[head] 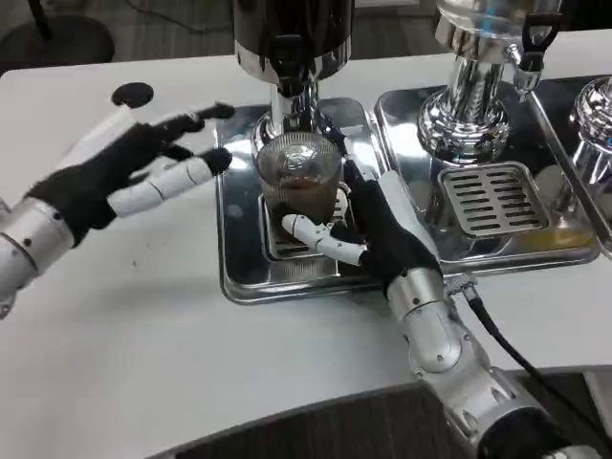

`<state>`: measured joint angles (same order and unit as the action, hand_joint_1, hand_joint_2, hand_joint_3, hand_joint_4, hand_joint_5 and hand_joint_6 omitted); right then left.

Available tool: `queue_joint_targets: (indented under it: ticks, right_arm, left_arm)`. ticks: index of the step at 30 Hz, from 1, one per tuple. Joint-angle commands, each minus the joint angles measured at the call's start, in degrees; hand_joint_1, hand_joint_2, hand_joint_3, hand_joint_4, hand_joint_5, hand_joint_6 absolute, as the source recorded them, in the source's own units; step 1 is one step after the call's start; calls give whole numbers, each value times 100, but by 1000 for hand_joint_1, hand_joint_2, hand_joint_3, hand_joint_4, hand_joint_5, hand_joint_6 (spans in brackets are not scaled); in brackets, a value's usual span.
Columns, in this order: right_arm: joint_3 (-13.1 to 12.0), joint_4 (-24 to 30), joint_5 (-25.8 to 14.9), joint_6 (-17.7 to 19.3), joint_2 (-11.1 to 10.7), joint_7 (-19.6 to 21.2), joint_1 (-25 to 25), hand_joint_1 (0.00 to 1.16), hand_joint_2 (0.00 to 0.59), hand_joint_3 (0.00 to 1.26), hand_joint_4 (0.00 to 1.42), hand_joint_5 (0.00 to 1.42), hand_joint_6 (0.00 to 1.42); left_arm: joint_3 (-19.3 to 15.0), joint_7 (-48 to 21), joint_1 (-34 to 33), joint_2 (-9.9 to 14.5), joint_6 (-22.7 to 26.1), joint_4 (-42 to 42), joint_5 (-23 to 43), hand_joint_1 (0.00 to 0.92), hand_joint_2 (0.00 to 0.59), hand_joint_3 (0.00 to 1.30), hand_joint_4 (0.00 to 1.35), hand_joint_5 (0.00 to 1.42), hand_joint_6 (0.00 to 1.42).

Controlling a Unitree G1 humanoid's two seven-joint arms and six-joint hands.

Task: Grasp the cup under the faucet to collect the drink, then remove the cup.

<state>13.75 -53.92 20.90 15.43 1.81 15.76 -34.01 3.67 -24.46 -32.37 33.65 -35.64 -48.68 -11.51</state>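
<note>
Clear round cup, dark drink

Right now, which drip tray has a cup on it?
The left tray, under the dark dispenser. The cup stands on it, right hand around it; the right tray's grate is bare.
</note>
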Motion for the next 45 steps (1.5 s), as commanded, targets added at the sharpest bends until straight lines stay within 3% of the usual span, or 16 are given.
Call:
queue_joint_targets:
  ticks: [1, 11, 18, 26, 31, 37, 45]
  right_arm:
    - [-14, -225, -36, 220, 65, 54, -196, 566, 191, 0, 0, 3, 163]
    - [-103, -620, -160, 473, 158, 117, -343, 606, 178, 0, 18, 144, 357]
    - [-108, -751, -127, 511, 202, 301, -383, 642, 167, 125, 150, 280, 517]
    - [-3, -838, -8, 441, 281, 409, -478, 655, 175, 176, 181, 346, 634]
    - [20, -848, 5, 448, 317, 624, -472, 660, 167, 183, 191, 356, 647]
    - [60, -812, 79, 521, 333, 902, -420, 676, 169, 270, 299, 486, 814]
    - [96, -743, 152, 555, 335, 1218, -344, 678, 169, 330, 370, 575, 917]
  left_arm:
    - [115, -56, -111, 85, -118, -207, -94, 0, 95, 140, 38, 63, 202]
    - [201, -97, 78, 163, -116, -279, -88, 17, 113, 179, 76, 94, 209]
    - [178, -213, 67, 176, -55, -322, 2, 6, 112, 191, 93, 104, 211]
    - [155, -318, 111, 234, -11, -300, 19, 0, 112, 207, 106, 109, 211]
    - [111, -336, 124, 260, 7, -321, 49, 0, 115, 213, 115, 116, 218]
    - [108, -346, 147, 279, 13, -298, 50, 0, 117, 214, 117, 120, 224]
    - [145, -303, 149, 284, -7, -288, -9, 0, 116, 214, 117, 121, 229]
